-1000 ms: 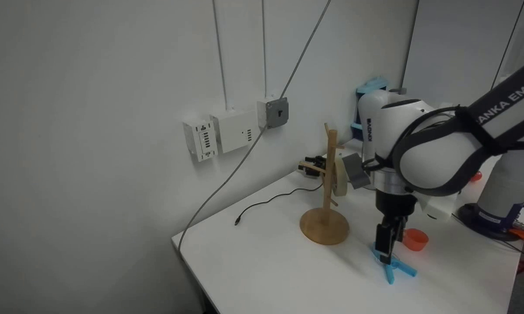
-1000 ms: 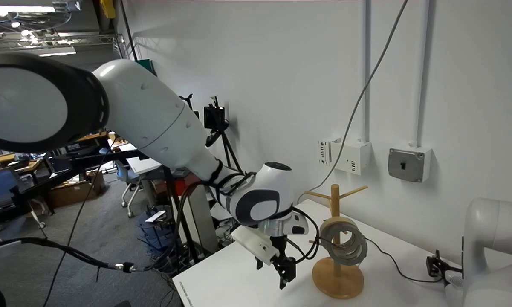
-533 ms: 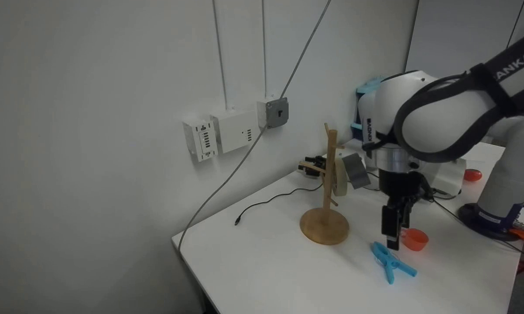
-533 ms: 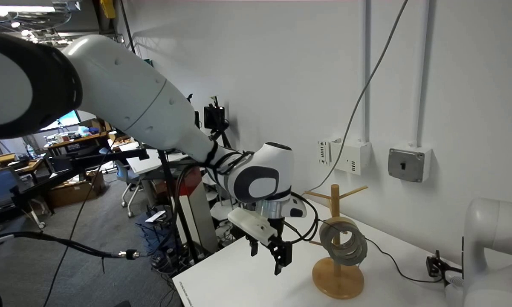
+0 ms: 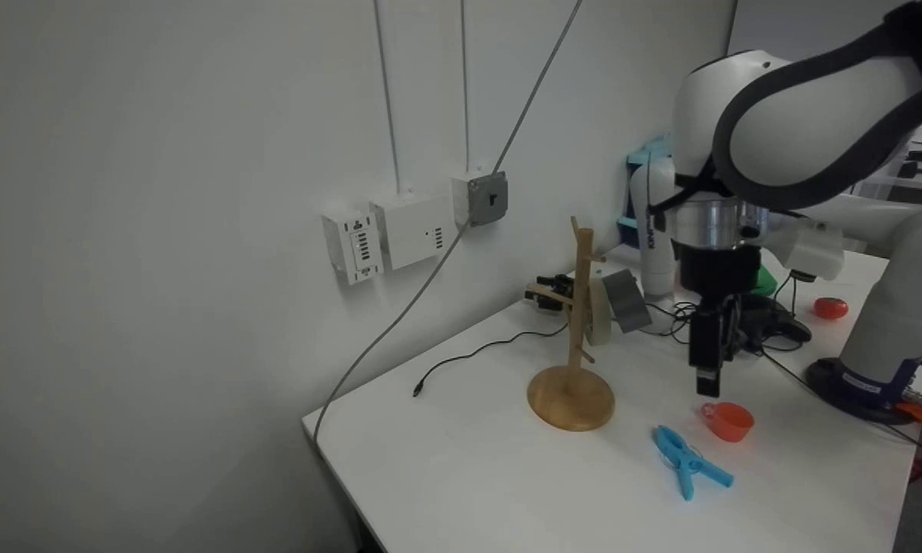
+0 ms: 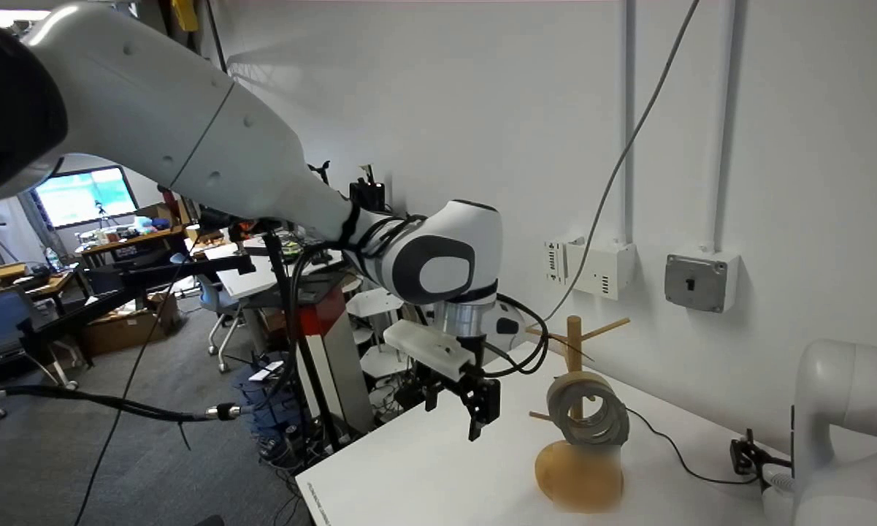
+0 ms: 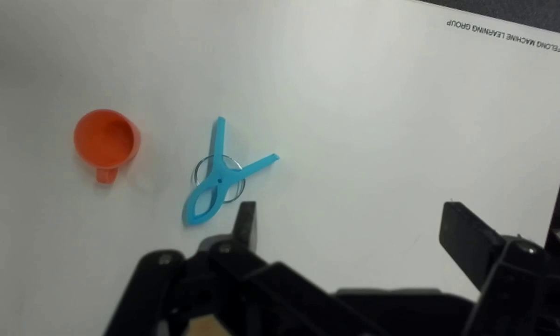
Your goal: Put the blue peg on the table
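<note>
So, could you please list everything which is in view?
Table: one, white, against wall
Blue peg: one, light blue, on table
Cup: one, red-orange, beside blue peg
Wooden stand: one, brown, on table
Tape rolls: at least two, cream and grey, on wooden stand
Wall boxes: three, white and grey, on wall
Hanging cable: one, grey, across wall
Thin cables: several, black, on table
Unclear items: at least two, black, on table
Second robot arm: one, white, on table
Rounded object: one, red, on table
Boxy item: one, pale blue, by wall
Green object: one, green, partly hidden
Background clutter: uncountable, mixed colours, beyond table
Franka arm: one, white and black, over table
Gripper: one, black, above table, jaws apart
</note>
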### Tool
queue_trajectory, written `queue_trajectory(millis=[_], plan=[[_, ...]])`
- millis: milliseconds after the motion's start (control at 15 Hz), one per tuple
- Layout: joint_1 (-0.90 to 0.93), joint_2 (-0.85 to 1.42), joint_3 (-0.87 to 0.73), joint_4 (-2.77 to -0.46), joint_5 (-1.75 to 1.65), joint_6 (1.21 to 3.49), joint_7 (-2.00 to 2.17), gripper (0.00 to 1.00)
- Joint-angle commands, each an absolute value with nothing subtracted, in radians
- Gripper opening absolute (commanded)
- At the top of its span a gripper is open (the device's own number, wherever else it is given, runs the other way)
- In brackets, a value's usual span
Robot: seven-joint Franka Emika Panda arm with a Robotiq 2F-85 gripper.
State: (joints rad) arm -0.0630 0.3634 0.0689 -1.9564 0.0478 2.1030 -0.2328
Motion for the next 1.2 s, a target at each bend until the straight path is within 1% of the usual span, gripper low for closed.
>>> queue_trajectory(millis=[0, 533, 1133], plan=[[-0.082, 0.306, 0.055, -1.955, 0.074, 2.066, -0.304, 1.00], [-0.104, 0.240, 0.008, -1.956, 0.060, 2.103, -0.371, 1.00], [-0.104, 0.223, -0.017, -1.997, 0.052, 2.253, -0.378, 1.00]])
